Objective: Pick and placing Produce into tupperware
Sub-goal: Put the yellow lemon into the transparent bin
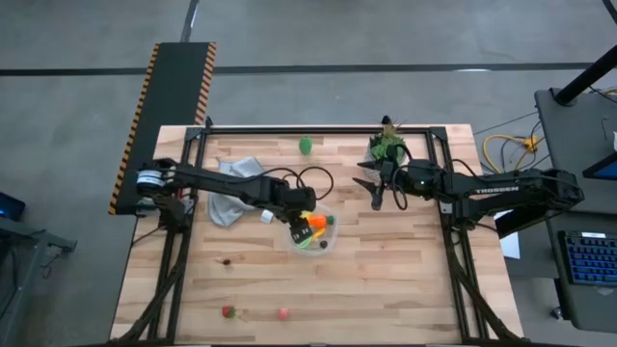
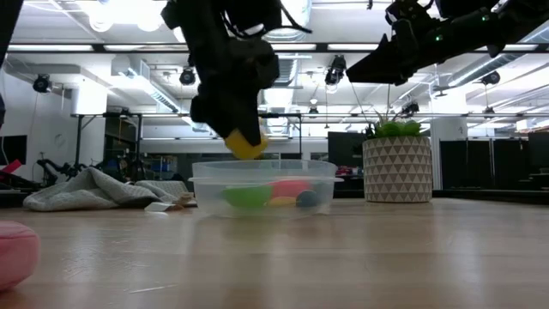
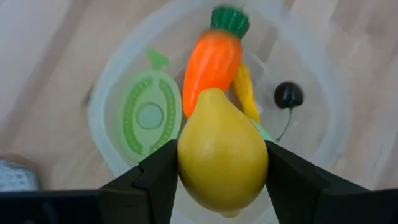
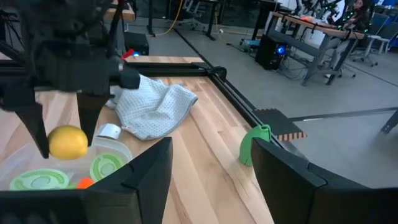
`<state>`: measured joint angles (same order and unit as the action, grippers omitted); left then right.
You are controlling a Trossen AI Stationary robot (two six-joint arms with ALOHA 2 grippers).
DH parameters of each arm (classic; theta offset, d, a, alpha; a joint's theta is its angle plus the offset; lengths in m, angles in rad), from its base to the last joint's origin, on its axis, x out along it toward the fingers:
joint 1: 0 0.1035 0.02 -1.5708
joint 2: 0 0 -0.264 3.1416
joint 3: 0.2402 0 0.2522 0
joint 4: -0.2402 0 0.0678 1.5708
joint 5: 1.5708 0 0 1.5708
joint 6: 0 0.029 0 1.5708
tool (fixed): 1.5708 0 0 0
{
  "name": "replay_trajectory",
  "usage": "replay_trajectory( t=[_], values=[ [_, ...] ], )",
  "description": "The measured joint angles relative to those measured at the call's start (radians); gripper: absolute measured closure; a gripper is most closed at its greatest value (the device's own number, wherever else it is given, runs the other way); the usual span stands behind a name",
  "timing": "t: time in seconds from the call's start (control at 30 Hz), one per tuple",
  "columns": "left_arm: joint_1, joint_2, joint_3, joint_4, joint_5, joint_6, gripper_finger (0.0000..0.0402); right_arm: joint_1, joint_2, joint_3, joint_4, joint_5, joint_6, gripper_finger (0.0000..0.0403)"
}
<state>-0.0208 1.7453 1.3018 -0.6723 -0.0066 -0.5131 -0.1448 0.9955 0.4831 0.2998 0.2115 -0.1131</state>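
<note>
Left wrist view: left claw grips lemon above tupperware.

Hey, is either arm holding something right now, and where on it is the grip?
The left gripper holds a yellow lemon by its two sides, jaws pressed on its widest part, above the tupperware. The right gripper holds nothing, jaws open.

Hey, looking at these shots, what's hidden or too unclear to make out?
- High view: the lemon in the left gripper is hidden by the arm.
- High view: the small produce pieces near the table's front edge are too tiny to identify.
- Low view: the pink item is cut off by the picture's edge.
</note>
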Motion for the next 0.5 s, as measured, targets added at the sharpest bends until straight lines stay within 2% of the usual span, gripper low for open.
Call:
replay_trajectory(
  t=[0.27, 0.5],
  values=[
    [0.0, 0.062, 0.001, -0.006, 0.006, -0.004, 0.0218, 0.0, 0.0, 0.0, -0.013, 0.0, 0.0, 0.0193],
    [0.0, 0.059, 0.005, -0.018, 0.006, -0.005, 0.0218, 0.0, 0.0, 0.0, -0.017, 0.0, -0.001, 0.0193]
  ],
)
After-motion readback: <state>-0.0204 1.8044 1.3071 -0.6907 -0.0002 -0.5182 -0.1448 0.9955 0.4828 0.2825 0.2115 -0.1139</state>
